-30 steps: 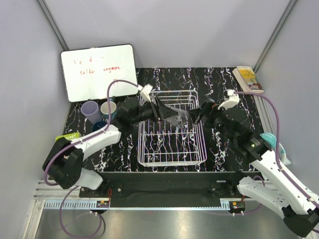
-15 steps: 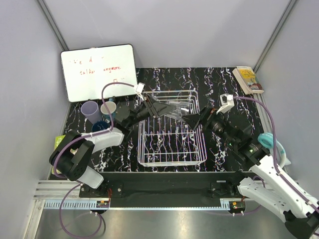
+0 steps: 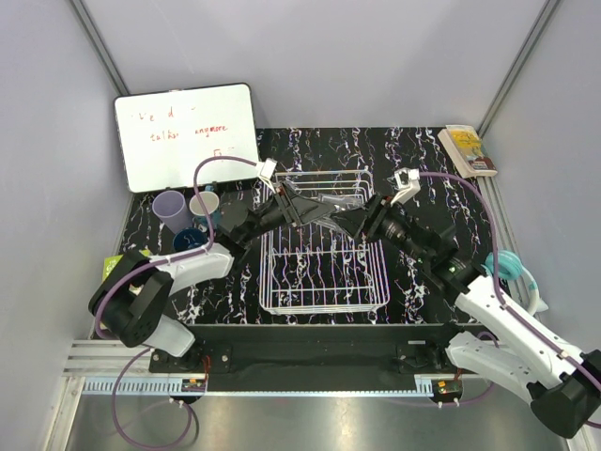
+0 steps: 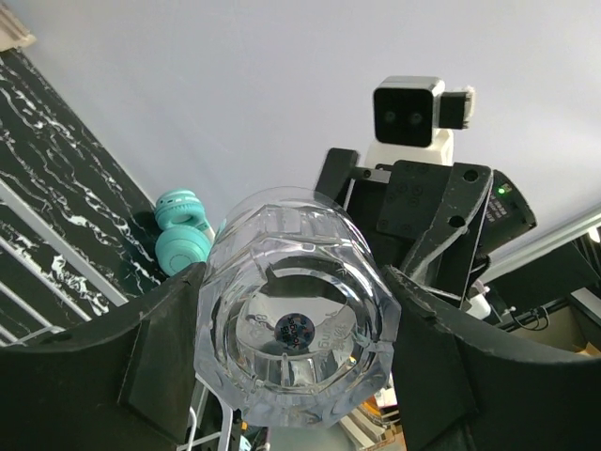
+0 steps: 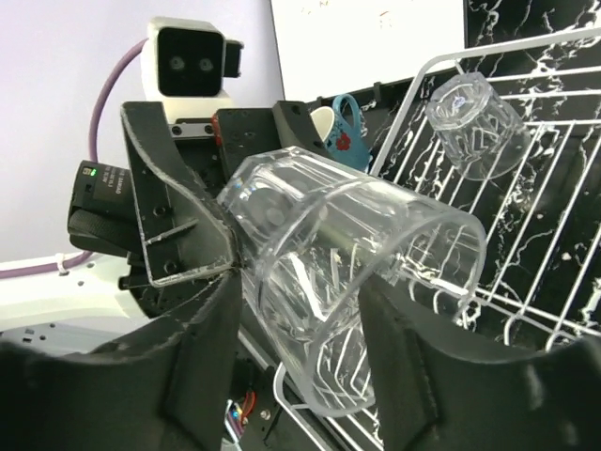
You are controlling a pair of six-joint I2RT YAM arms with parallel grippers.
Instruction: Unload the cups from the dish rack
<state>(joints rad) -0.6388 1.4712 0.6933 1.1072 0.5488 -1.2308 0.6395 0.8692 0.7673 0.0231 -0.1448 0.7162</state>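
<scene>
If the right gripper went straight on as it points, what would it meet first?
The clear glass held by the left gripper: it lies between the fingers of the right gripper, so probably its rim.

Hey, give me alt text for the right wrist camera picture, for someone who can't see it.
A clear faceted glass hangs sideways above the rack, its base gripped by the left gripper, and the right gripper flanks its open end. Behind it, a second glass lies in the white wire dish rack, with a whiteboard beyond.
</scene>
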